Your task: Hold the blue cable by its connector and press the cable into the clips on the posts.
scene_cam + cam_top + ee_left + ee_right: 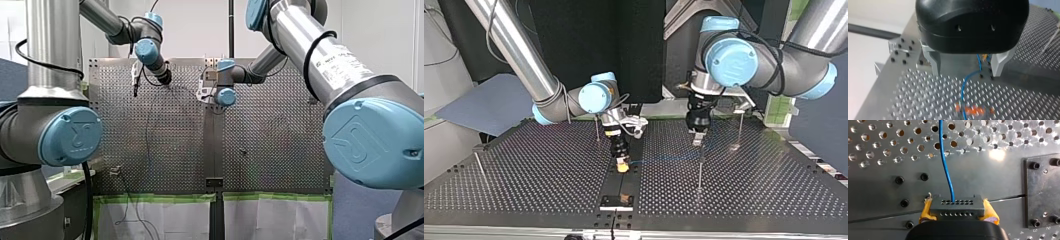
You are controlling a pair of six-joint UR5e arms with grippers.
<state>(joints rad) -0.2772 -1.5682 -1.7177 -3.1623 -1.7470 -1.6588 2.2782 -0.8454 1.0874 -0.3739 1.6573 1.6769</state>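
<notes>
The right gripper (957, 204) pinches the grey connector (957, 207) tight between its yellow pads, low over the middle of the table (549, 170). The blue cable (945, 162) runs from the connector to the left gripper (966, 73). That gripper's metal fingers (935, 62) are wide apart, with the cable passing between them, close to a thin post (700, 172).

The front view looks from behind and above my left arm (55, 125) and my right arm (370, 140), down along the perforated table (275, 150). The top view faces back from the table's far edge, looking down. The right wrist view hangs close over the table's middle strip (973, 185) and the left one to the side of it, sharing the blue cable (963, 85).
</notes>
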